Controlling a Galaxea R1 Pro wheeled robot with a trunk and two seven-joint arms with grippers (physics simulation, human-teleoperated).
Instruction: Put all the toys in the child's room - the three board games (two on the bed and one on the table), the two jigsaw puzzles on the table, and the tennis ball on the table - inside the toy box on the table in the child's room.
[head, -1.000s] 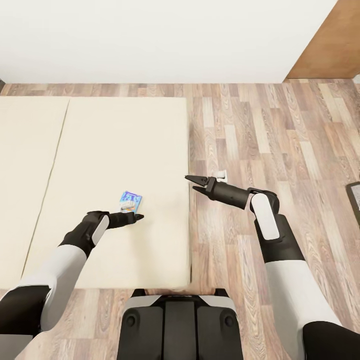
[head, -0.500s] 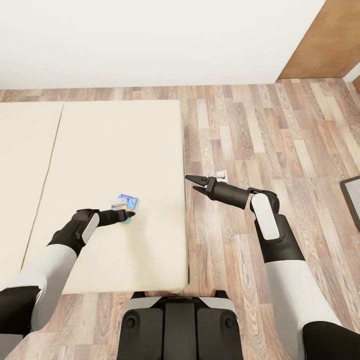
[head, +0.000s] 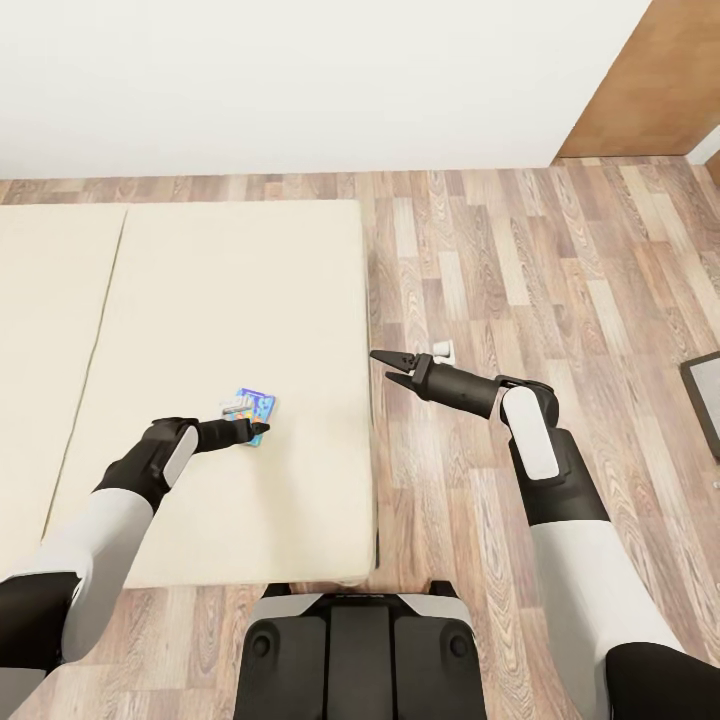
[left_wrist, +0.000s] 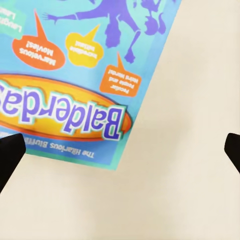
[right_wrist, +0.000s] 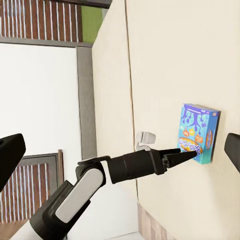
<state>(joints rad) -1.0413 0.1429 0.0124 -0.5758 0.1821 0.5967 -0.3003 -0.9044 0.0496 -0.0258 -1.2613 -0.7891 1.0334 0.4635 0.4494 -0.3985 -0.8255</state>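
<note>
Beige two-section mattress (head: 200, 300) fills the left part of the head view, with the small blue printed game box (head: 252, 405) lying flat on it right at the left gripper (head: 252, 430) (fingers spread wide, box just ahead). The right gripper (head: 392, 367) is also open, over the wood-plank floor (head: 560, 260) — well apart from the box. Nothing's shifted since half a second ago.

White wall (head: 300, 80), wood-plank floor (head: 560, 280), brown door panel (head: 660, 90), dark mat edge (head: 705, 395)
</note>
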